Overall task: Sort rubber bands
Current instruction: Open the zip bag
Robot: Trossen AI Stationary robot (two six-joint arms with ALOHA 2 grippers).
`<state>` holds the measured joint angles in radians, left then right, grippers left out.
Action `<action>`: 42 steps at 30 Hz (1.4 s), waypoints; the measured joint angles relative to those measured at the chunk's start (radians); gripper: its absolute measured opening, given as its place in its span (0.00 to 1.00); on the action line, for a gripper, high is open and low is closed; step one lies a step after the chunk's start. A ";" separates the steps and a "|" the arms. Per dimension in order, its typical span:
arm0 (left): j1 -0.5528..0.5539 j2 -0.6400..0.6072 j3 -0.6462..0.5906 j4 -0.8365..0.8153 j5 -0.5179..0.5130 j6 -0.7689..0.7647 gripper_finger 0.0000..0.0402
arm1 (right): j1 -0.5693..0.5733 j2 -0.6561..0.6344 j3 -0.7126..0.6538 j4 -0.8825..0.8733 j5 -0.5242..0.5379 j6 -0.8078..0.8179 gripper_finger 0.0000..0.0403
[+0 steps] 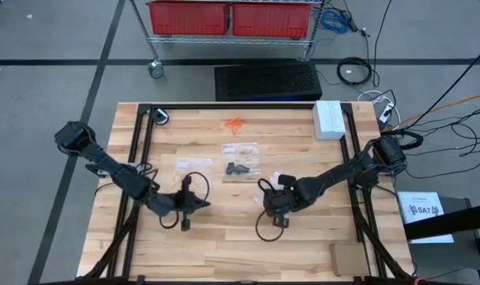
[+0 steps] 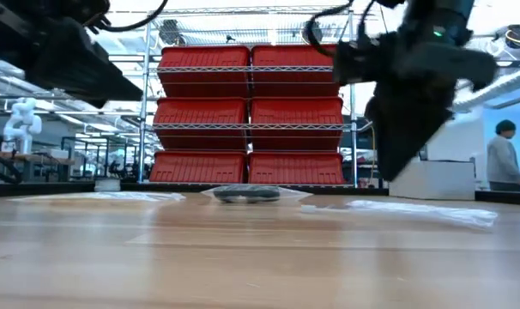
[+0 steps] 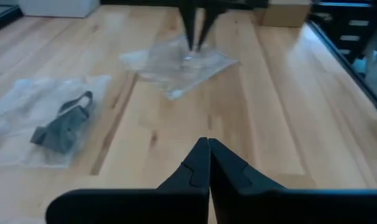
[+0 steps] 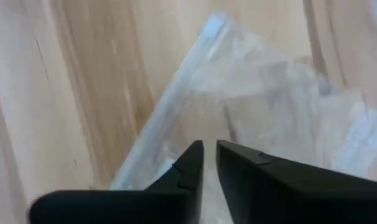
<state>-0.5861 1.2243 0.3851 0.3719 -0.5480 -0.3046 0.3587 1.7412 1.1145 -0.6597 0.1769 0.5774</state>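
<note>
Rubber bands, orange cluster (image 1: 235,123), lie loose upper centre. Right gripper (image 4: 208,163), jaws slightly parted, empty, over clear plastic bag (image 4: 269,106); left gripper (image 3: 208,163) closed, empty. You likely next pinch the bag.

A wooden table (image 1: 224,245) is lying under the overhead camera, with both dark arms reaching in toward its middle. The left gripper (image 1: 194,204) is hanging over the boards left of centre, and the right gripper (image 1: 273,207) is sitting right of centre, its fingers too small to judge. Between and beyond them, a clear bag (image 1: 241,158) is holding a cluster of black rubber bands (image 1: 238,169). A second clear bag (image 1: 191,164) is lying to its left. Orange rubber bands (image 1: 235,123) are resting loose near the far edge. A white box (image 1: 329,119) is standing at the far right corner, and a brown cardboard piece (image 1: 348,258) is lying at the near right corner. Red bins (image 1: 230,17) are sitting on a wire rack beyond the table.
</note>
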 joint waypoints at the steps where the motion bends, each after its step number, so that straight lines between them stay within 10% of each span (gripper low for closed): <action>1: 0.008 0.000 0.000 0.000 0.005 0.000 0.02 | 0.006 0.000 0.007 0.024 0.005 0.025 0.15; 13: 0.066 0.052 0.000 0.014 0.077 -0.001 0.20 | 0.071 0.108 0.008 0.162 0.133 0.256 0.41; 27: 0.128 0.092 0.000 0.089 0.073 0.120 0.22 | 0.077 0.178 0.040 0.123 0.150 0.288 0.03; 42: 0.147 0.091 0.022 0.283 0.227 0.351 0.22 | 0.089 0.164 0.456 -0.165 0.137 0.092 0.01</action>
<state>-0.4386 1.3155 0.4073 0.6548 -0.3211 0.0466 0.4473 1.9053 1.5700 -0.8244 0.3138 0.6699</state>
